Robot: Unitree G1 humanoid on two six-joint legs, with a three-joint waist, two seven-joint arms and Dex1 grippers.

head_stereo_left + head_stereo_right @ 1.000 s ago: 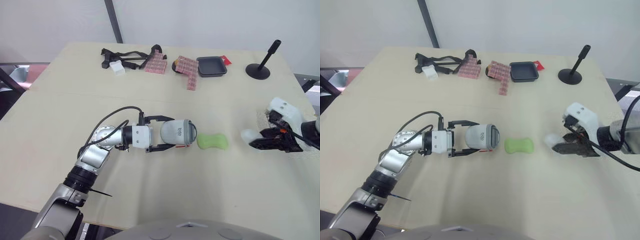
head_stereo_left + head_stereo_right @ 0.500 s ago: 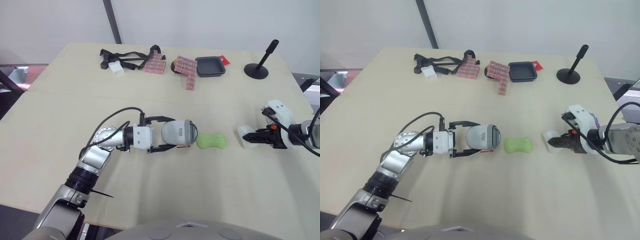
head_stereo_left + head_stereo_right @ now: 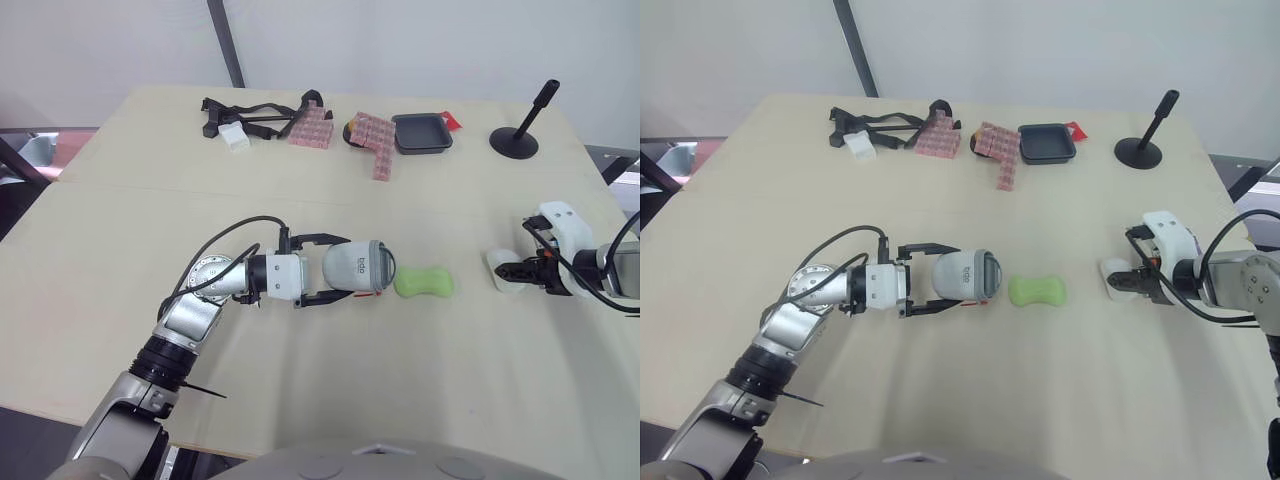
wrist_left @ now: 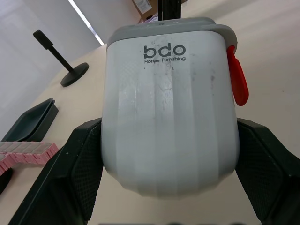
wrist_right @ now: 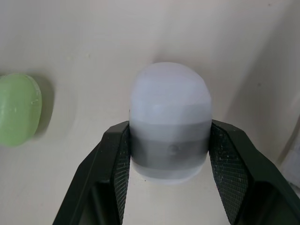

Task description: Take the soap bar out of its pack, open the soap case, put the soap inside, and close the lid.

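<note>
On the desk the left gripper (image 3: pixel 350 267) clamps the case (image 3: pixel 366 265) on its side, soap (image 3: pixel 424 284) just beyond its grey end, while the right gripper (image 3: pixel 515 271) pinches a white piece (image 5: pixel 169 103) (lid or pack, unclear), best set well aside before reaching for the soap.

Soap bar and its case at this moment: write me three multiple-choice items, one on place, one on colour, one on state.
1. Where is the soap bar? A on the table, between the soap case and the right claw gripping a white piece; B inside the case; C on a shelf.
2. What colour is the case's latch? A blue; B red; C yellow.
3. What is the left claw doing? A hanging open; B shut on the soap case; C shut on the soap bar.
Key: 1 A, it lies bare on the tabletop; 2 B, the tab is red; 3 B, both fingers press the case's sides.
</note>
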